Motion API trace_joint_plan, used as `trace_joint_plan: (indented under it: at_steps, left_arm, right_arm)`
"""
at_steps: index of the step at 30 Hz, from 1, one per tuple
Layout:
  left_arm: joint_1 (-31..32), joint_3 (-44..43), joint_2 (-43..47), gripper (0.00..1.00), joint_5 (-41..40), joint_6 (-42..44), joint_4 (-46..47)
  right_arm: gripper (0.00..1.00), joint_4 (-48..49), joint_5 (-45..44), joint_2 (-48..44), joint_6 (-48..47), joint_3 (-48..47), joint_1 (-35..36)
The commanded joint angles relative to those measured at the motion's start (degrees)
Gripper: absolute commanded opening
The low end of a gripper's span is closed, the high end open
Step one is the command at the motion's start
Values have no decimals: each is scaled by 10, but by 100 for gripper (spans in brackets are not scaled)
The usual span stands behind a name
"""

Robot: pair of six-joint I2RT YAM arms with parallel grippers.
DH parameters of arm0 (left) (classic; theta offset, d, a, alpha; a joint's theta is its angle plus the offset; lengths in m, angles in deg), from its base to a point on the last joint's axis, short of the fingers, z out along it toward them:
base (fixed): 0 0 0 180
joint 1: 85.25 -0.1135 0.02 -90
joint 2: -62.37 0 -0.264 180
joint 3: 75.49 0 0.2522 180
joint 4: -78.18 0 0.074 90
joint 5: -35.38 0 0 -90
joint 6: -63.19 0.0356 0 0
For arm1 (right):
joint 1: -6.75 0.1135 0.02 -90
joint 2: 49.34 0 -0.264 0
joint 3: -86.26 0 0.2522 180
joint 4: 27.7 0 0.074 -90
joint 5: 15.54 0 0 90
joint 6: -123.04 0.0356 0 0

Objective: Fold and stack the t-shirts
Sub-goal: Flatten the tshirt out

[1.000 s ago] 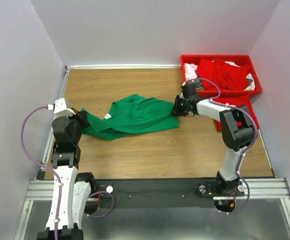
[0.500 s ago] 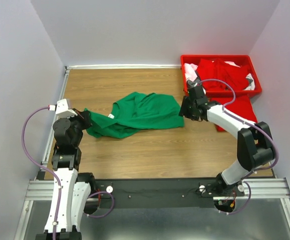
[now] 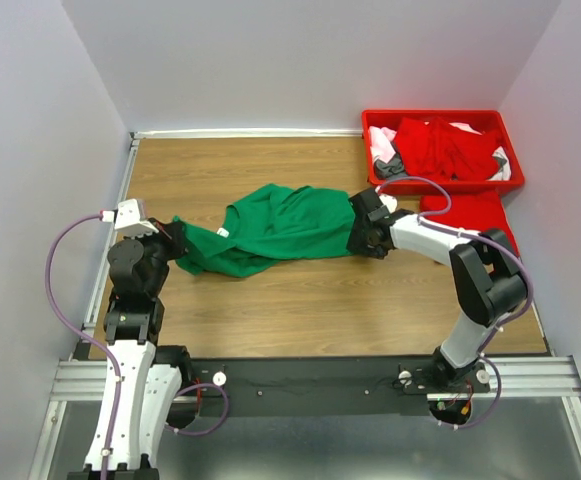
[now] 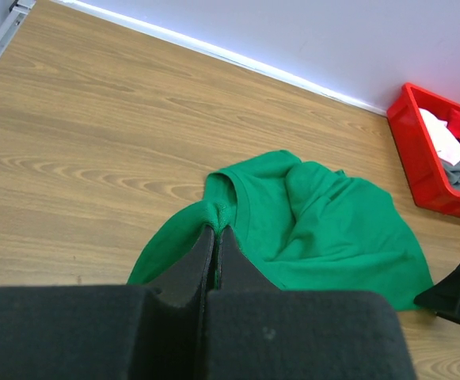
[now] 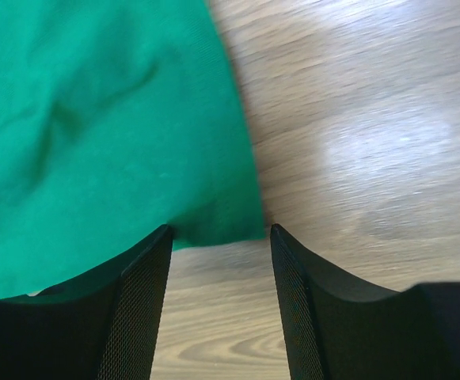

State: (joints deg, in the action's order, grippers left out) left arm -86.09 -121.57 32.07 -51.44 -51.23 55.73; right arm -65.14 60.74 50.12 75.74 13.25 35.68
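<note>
Straddling green t-shirt (image 5: 95, 119) corner, right gripper (image 5: 219, 233) spread

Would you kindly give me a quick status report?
Left gripper shut on green t-shirt. Right gripper open at its corner. Red bin well aside.

The wooden counter (image 3: 270, 300) bears a crumpled green t-shirt (image 3: 280, 228) centrally, a red bin (image 3: 432, 114) far right, and a red garment (image 3: 470, 212) beside it.
</note>
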Motion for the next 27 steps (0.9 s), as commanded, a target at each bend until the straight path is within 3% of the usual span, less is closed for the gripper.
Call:
trace_joint_plan:
  at_steps: [1, 18, 27]
  left_arm:
    - [3, 4, 10, 0, -8, 10, 12]
    - [7, 4, 10, 0, -14, 13, 10]
    - [7, -1, -3, 0, -27, 9, -4]
  right_arm:
    - [60, -27, -62, 6, 22, -10, -1]
    - [47, -51, -46, 63, 22, 7, 10]
    - [12, -49, -75, 52, 27, 39, 10]
